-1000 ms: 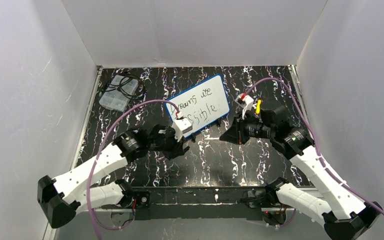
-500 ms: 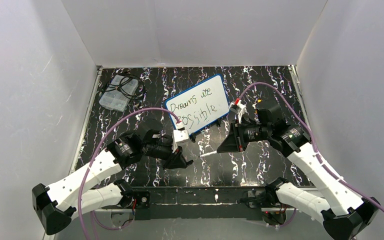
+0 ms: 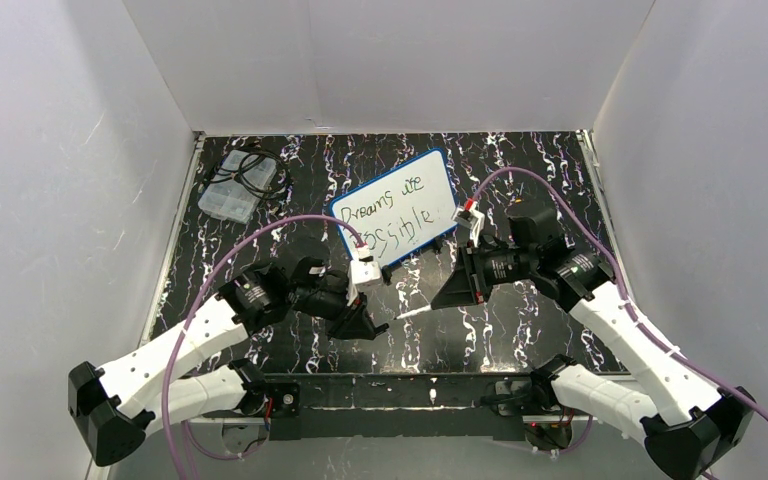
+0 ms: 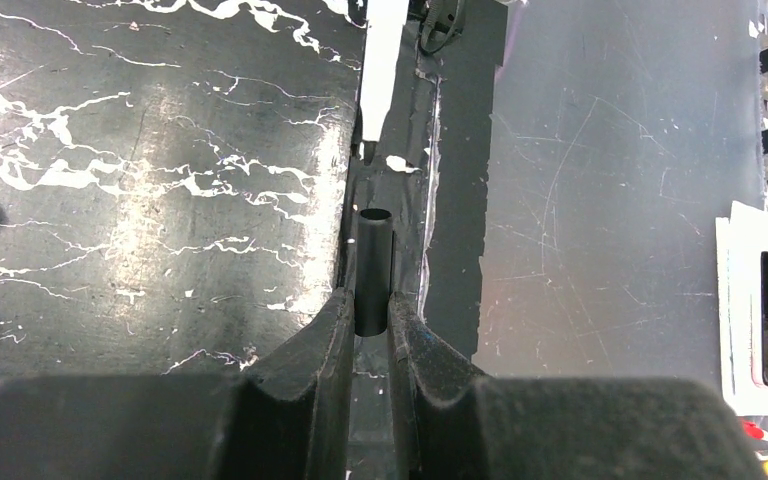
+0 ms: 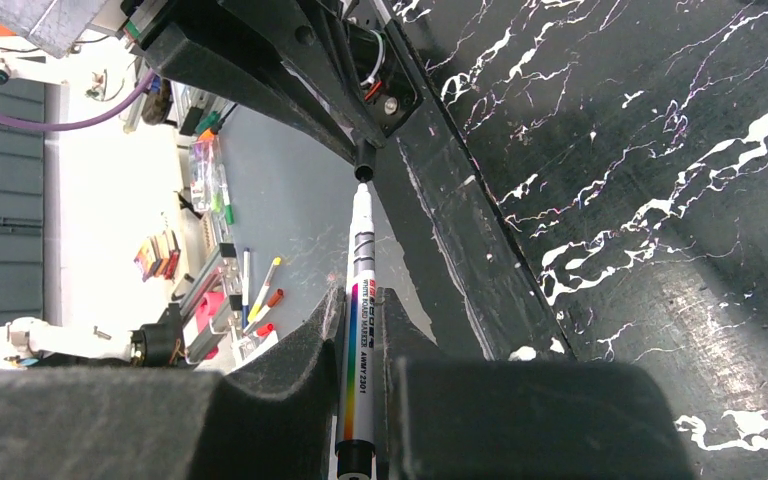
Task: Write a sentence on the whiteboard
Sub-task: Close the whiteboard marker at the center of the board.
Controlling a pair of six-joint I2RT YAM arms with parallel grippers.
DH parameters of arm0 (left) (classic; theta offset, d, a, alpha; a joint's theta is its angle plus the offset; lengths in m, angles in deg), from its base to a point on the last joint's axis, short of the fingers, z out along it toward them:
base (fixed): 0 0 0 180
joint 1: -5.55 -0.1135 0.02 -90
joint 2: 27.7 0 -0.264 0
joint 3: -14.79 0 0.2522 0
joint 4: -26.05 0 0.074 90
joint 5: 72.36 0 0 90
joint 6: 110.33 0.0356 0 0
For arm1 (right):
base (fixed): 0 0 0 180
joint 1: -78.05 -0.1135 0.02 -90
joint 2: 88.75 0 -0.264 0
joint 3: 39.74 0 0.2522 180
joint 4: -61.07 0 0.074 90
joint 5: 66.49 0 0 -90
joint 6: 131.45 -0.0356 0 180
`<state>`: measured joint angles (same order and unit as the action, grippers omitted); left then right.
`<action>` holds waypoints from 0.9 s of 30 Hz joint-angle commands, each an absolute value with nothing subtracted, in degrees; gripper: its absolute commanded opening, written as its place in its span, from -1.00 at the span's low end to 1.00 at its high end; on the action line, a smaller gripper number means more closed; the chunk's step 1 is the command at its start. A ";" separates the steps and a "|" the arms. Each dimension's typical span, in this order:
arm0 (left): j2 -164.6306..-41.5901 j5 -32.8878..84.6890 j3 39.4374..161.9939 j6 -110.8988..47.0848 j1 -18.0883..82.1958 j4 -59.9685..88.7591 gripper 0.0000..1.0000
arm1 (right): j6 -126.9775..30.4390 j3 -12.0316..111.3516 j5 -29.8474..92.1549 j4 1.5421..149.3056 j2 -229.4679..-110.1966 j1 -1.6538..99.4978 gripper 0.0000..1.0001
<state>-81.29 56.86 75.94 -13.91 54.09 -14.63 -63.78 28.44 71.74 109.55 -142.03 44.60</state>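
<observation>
The sentence (image 3: 400, 210) looks done: away from the whiteboard (image 3: 442, 183), the right hand (image 5: 360, 292), gripping the marker (image 5: 361, 240), has neared the cap (image 4: 373, 250) pinched in the left hand (image 4: 370, 296).

The black marbled bench (image 3: 520, 170) is carrying the whiteboard (image 3: 400, 205) just beyond both jaws, and a clear cable box (image 3: 228, 198) lying far left of them.

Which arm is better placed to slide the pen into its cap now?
Probably the right. The right gripper holds the marker, its tip lined up with the open end of the cap; the left gripper only has to keep that cap steady. The gap between them looks small.
</observation>
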 commanded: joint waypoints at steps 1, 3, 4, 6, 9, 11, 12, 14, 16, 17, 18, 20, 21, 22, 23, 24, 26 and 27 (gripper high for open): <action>-81.67 59.45 76.60 -13.62 53.81 -14.35 -1.00 | -64.44 27.92 73.85 106.78 -142.35 44.48 -0.97; -81.60 59.43 76.61 -13.61 53.83 -14.26 -1.00 | -64.39 27.61 73.79 106.53 -142.44 44.46 -0.97; -81.63 59.47 76.61 -13.69 53.85 -14.19 -1.00 | -64.46 27.40 74.02 106.34 -142.49 44.40 -0.97; -81.75 59.48 76.65 -13.76 53.85 -14.16 -1.00 | -64.51 27.29 74.11 106.33 -142.74 44.24 -0.97; -81.95 59.32 76.80 -13.87 53.81 -14.03 -1.00 | -64.31 26.82 74.08 106.47 -143.04 43.99 -0.97; -82.21 59.30 76.89 -13.95 53.87 -13.91 -1.00 | -64.31 26.53 74.07 106.35 -143.02 43.90 -0.97; -82.39 59.38 76.96 -13.92 53.81 -13.90 -1.00 | -64.36 26.43 74.06 106.26 -142.99 43.87 -0.97; -82.70 59.41 77.09 -13.91 53.81 -14.12 -1.00 | -64.55 26.41 74.05 105.91 -142.90 43.86 -0.97; -82.83 59.52 77.22 -13.91 53.81 -14.08 -1.00 | -64.58 26.28 74.05 105.85 -142.94 43.77 -0.97; -82.76 59.52 77.19 -13.92 53.88 -14.00 -1.00 | -64.57 26.17 73.97 105.93 -142.97 43.77 -0.97; -82.73 59.56 77.23 -13.92 53.82 -13.92 -1.00 | -64.57 26.08 74.10 105.94 -143.05 43.69 -0.97; -82.72 59.47 77.22 -14.00 53.81 -13.81 -1.00 | -64.59 26.06 74.09 105.73 -143.14 43.62 -0.97; -82.83 59.54 77.30 -14.03 53.86 -13.81 -1.00 | -64.68 26.06 74.08 105.56 -143.15 43.60 -0.97; -82.81 59.54 77.31 -14.05 53.81 -13.81 -1.00 | -64.74 26.01 74.06 105.37 -143.23 43.53 -0.97; -82.88 59.51 77.37 -14.02 53.81 -13.81 -1.00 | -64.76 25.97 74.10 105.21 -143.30 43.47 -0.97; -82.91 59.57 77.37 -14.08 53.82 -13.81 -1.00 | -64.82 25.90 74.18 105.08 -143.40 43.38 -0.97; -82.98 59.64 77.50 -14.09 53.82 -13.65 -1.00 | -64.88 25.80 74.27 104.91 -143.59 43.27 -0.97; -83.03 59.66 77.50 -14.15 53.81 -13.56 -1.00 | -64.96 25.73 74.37 104.64 -143.63 43.18 -0.97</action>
